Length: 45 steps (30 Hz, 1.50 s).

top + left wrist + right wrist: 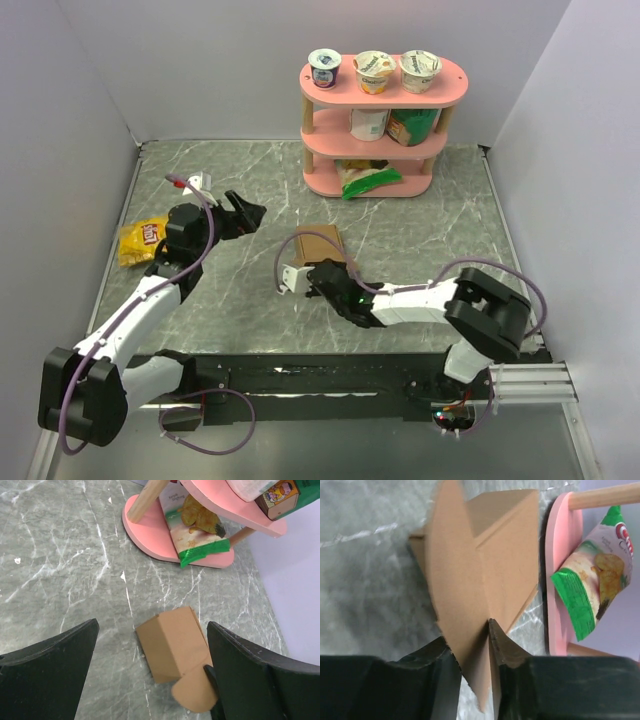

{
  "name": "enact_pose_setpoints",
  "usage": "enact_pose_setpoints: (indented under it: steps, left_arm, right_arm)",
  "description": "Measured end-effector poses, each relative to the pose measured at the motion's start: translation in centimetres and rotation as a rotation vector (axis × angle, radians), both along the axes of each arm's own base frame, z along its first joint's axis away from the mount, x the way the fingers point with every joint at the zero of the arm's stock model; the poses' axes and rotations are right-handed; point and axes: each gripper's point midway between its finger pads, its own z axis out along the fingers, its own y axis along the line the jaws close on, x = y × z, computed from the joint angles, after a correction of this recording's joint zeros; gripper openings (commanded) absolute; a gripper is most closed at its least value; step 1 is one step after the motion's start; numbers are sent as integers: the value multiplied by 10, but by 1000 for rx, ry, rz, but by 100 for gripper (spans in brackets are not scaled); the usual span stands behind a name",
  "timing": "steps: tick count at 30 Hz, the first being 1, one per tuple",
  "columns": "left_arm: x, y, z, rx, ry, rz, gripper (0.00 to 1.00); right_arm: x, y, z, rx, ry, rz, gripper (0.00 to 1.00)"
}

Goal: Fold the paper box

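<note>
Showing the partly folded plain brown cardboard paper box point(318, 245) on the grey marbled surface point(420, 220), near the middle, in front of the pink three-tier wooden shelf point(385, 101). Right hand point(470, 645) closing on one rounded flap, card edge-on between both fingers. Left hand point(243, 213) released, jaws wide, hovering apart from the box with nothing between them.

Handling, as judged: light, thin, stiff only between the scored creases. Likely to slide on the smooth surface when pushed, and to crumple or tear if squeezed hard mid-panel. Best taken by a flap edge near a crease, as at the right hand, with the free hand steadying the formed body opposite.

Unmarked, no print on any visible face. Writing elsewhere: red logo on the green-and-white crisp bag point(192, 535) on the lowest tier, cut off and not readable. Labels on the three foil-lidded cups point(374, 70) on the top tier too small to read; logo on the yellow snack bag point(142, 240) reads "Lay's".
</note>
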Motion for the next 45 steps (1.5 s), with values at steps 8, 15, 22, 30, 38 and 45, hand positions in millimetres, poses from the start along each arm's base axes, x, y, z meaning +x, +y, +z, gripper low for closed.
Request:
enact_pose_setpoints:
  steps: [8,15,22,30,38,45]
  left_arm:
    - [-5,-6,2,-15,1,-36,96]
    - [-17,-9,7,-42,-18,-67,96]
    - [-41,-7,-25,-53,-34,-96,96]
    - [-67,-15,-69,-61,-37,-192,96]
    - [-73,-26,-49,-33,-166,-294,94]
    - [-82,-36,-56,52,-196,-340,89]
  right_arm:
    - [-25,5,54,99,161,32,24]
    - [-56,8,108,199,338,69,23]
    - [-78,-7,113,223,576,85,22]
    - [-67,-23,110,319,671,1,76]
    - [-31,-54,128,558,615,-172,77]
    - [-21,-48,100,600,672,-245,74]
